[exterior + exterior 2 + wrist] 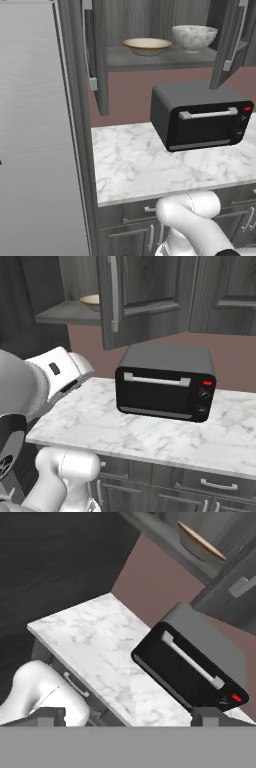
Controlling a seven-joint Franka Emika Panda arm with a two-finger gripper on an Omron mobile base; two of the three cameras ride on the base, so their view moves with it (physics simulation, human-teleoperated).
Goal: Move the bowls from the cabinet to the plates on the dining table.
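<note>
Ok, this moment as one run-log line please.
phase: approach | gripper: open, empty | cream bowl and marbled bowl: on shelf of open cabinet | toaster oven: on worktop below

left base view: from behind-left of arm, faces forward and down at marble worktop (150, 165), toaster oven (202, 120), open cabinet (160, 57) above; mid-range.
right base view: from behind-right, same worktop (150, 431) and oven (167, 383), cabinet door (135, 296) front visible; nearer the oven.
hand view: rolled, looks down from in front of oven (195, 662), worktop (105, 647) runs diagonally.
shared: worktop, oven, cabinet shelf with cream bowl (147, 46).
</note>
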